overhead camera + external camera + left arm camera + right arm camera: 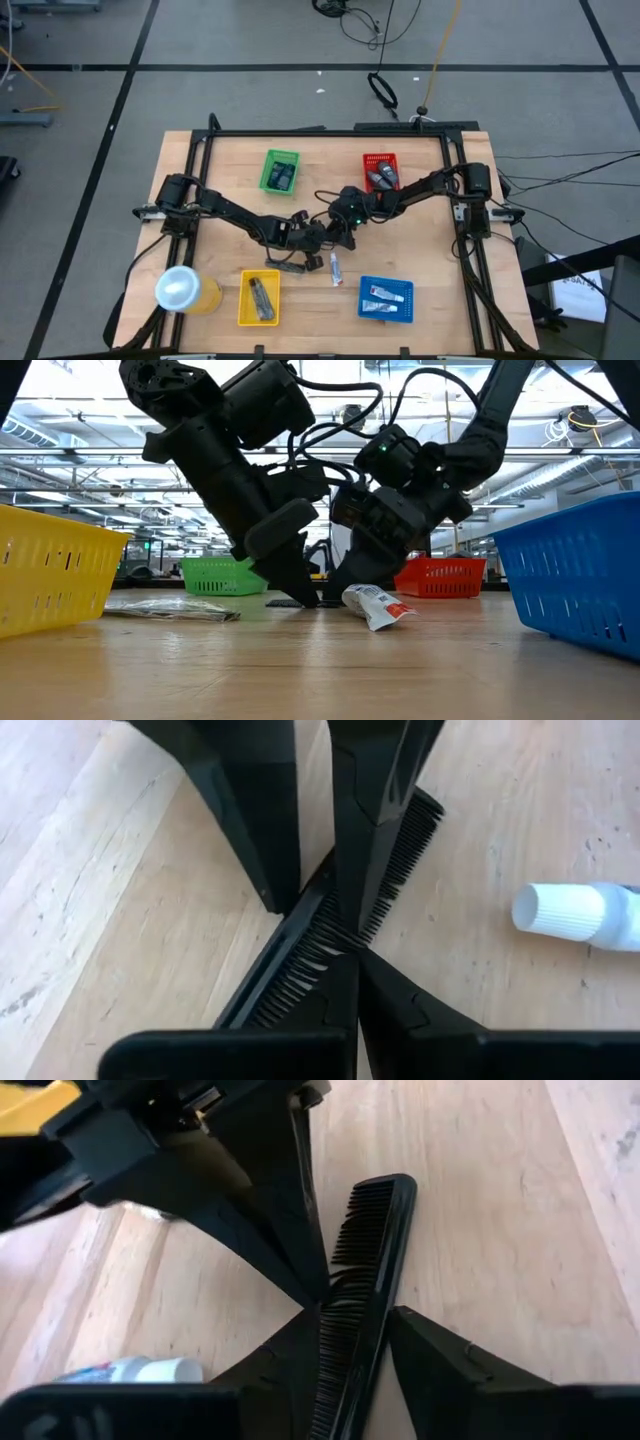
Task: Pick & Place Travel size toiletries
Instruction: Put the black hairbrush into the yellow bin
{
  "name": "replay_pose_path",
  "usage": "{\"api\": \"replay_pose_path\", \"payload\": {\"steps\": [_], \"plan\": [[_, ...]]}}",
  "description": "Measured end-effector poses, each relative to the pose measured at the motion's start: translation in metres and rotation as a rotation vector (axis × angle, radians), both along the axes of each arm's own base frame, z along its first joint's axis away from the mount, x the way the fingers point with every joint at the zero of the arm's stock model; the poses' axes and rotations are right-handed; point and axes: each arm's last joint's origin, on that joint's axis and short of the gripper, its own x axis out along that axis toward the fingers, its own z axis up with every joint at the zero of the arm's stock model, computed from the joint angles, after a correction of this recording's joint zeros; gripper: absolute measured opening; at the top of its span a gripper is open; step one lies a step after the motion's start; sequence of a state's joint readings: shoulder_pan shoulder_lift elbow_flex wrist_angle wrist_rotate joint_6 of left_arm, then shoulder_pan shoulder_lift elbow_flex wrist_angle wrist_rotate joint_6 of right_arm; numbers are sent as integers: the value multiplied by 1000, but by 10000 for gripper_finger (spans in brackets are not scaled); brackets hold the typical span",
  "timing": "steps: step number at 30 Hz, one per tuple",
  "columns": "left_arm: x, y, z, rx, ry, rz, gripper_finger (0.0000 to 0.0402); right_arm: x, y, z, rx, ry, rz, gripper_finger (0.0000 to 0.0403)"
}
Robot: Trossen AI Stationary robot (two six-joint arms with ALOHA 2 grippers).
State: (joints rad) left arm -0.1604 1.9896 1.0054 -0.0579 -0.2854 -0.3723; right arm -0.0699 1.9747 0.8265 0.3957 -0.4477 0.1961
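Note:
A black comb (pixel 405 855) lies flat on the wooden table near its middle, under both grippers. My left gripper (pixel 356 955) is shut, its tips down at the comb's teeth. My right gripper (pixel 352 1320) stands over the comb from the other side, one finger on each long edge. A white tube (pixel 335 266) with a ribbed cap lies on the table just right of them. A clear packet (pixel 290 265) with a dark piece inside lies to the left. In the low view the left gripper (pixel 306 598) and the right gripper (pixel 336 592) both reach the tabletop. My left gripper's shut tips press on the comb's teeth (pixel 335 1285) about mid-length, slanting down from the table's left. The comb lies flat on the table. My right gripper pinches the comb across its width, one finger (pixel 300 1345) at the teeth and one (pixel 430 1355) at the spine (pixel 380 1315), slanting down from the right.
Four baskets stand around the middle: green (pixel 268 170) and red (pixel 366 165) at the far side, yellow (pixel 244 300) and blue (pixel 365 300) at the near side, each holding small items. A yellow cup with a whitish lid (pixel 182 290) stands near the front left corner.

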Motion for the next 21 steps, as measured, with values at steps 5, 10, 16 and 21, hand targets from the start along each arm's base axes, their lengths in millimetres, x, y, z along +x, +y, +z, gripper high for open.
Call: {"api": "replay_pose_path", "payload": {"steps": [5,10,16,21], "plan": [[1,1,0,11,-22,46,5,-1,1,-1,54,41,-29,129],[2,1,1,17,-46,56,5,0,3,1,109,35,-32,174],[3,0,1,18,-63,69,3,2,1,4,165,16,-44,211],[3,-2,1,47,-78,94,4,1,-4,4,207,37,-39,223]]}}
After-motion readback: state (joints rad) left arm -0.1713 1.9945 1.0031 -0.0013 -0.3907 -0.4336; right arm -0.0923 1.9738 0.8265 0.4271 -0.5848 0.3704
